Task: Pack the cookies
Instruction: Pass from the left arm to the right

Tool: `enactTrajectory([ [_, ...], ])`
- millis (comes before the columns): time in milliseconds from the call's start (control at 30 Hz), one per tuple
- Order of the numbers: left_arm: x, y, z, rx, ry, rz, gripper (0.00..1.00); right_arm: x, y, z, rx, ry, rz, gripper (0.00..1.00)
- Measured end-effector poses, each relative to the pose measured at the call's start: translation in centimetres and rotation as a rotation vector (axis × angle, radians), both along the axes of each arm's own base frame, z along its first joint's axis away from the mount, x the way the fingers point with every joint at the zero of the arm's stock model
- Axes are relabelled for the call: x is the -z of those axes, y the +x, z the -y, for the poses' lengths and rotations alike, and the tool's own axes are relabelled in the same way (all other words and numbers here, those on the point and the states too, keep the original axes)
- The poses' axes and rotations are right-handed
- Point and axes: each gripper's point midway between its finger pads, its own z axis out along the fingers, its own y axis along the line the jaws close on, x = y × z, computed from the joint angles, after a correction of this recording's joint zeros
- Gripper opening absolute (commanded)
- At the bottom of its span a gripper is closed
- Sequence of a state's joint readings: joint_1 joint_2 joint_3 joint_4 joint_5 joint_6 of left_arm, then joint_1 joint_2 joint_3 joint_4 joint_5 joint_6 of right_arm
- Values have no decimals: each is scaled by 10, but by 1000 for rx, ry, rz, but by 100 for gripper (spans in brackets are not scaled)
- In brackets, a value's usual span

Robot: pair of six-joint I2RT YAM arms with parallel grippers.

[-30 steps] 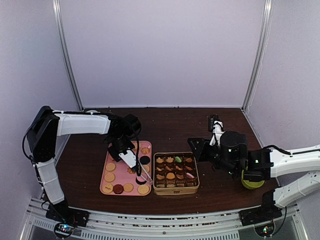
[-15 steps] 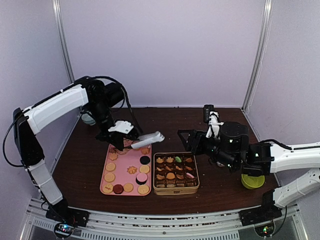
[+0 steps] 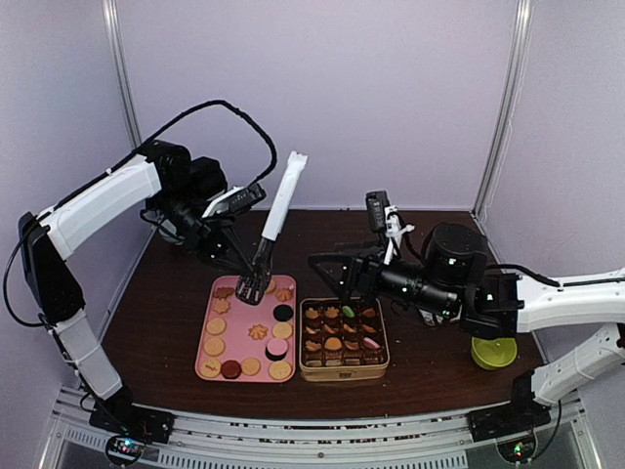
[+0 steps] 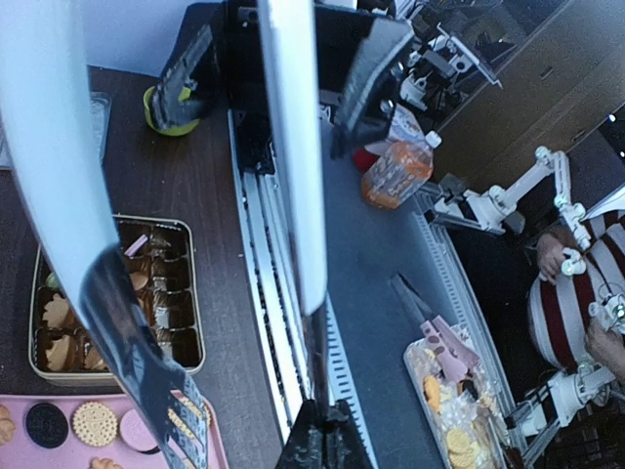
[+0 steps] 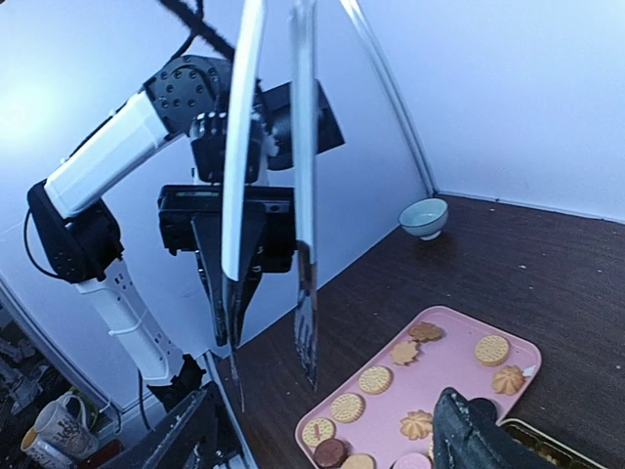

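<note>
I am looking down on my two-arm rig, with a close view from each wrist. My left tool (image 4: 322,435) is pressed together, pinching the lower end of one blade of a pair of tongs (image 3: 281,200). The other blade is hanging free beside it, so the two ridged tips are standing a little apart with nothing between them. The tongs are standing steeply, handle end up and leaning toward the far right, tips down over the far end of a pink tray (image 3: 238,315). I cannot tell whether the tips are touching the tray or a biscuit. My right tool (image 5: 327,420) is spread wide and holding nothing. It is hovering above the table (image 3: 430,376) just beyond the far left corner of a golden tin (image 3: 344,374), pointing left toward the tongs. The cookies (image 3: 258,332) are lying in two places: loose on the pink tray, and packed into the grid of compartments inside the tin, which is sitting just to the right of the tray. On the tray they are lying flat and face up, mostly round and tan, with a few flower-shaped ones, one black, one pink and one dark brown. Being round, they are pointing nowhere and have no long axis. The scatter itself is following the tray's length, from the near edge toward the far wall. Inside the tin they are too small for me to tell how each one is lying. A yellow-green cup (image 3: 493,354) is sitting on the table at the right, partly hidden by my right arm. A small pale bowl (image 5: 425,217) is sitting near the wall beyond the tray.
</note>
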State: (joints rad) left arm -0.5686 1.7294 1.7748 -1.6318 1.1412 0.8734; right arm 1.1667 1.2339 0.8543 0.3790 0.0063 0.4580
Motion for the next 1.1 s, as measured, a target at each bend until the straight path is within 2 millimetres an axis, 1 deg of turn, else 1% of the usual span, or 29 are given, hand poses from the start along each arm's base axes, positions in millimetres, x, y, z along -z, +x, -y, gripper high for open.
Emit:
enactTrajectory([
  [67, -7, -2, 3, -6, -29, -39, 0, -8, -1, -14, -50, 7, 11, 76],
  [133, -10, -6, 4, -7, -42, -71, 0, -14, 0, -27, -101, 20, 17, 75],
  [300, -4, -15, 5, 3, -28, -125, 0, -21, 15, -46, -205, 52, 2, 74],
  [367, -1, -17, 5, 6, -21, -136, 0, -22, 17, -55, -256, 58, -12, 73],
  [467, 2, -20, 4, 9, -11, -146, 0, -26, 17, -69, -337, 62, -23, 69],
  [600, 5, -22, 3, 14, -1, -149, 0, -33, 12, -84, -416, 72, -31, 61],
  [733, 7, -27, 2, 23, 18, -145, 0, -29, 11, -91, -461, 69, -55, 55],
  [867, 13, -30, -1, 30, 41, -134, 0, -26, 14, -92, -483, 66, -72, 54],
  [1000, 18, -35, -2, 44, 68, -118, 0, -26, 22, -87, -486, 72, -89, 55],
  [1100, 20, -38, -3, 57, 83, -101, 0, -26, 22, -85, -504, 74, -101, 55],
])
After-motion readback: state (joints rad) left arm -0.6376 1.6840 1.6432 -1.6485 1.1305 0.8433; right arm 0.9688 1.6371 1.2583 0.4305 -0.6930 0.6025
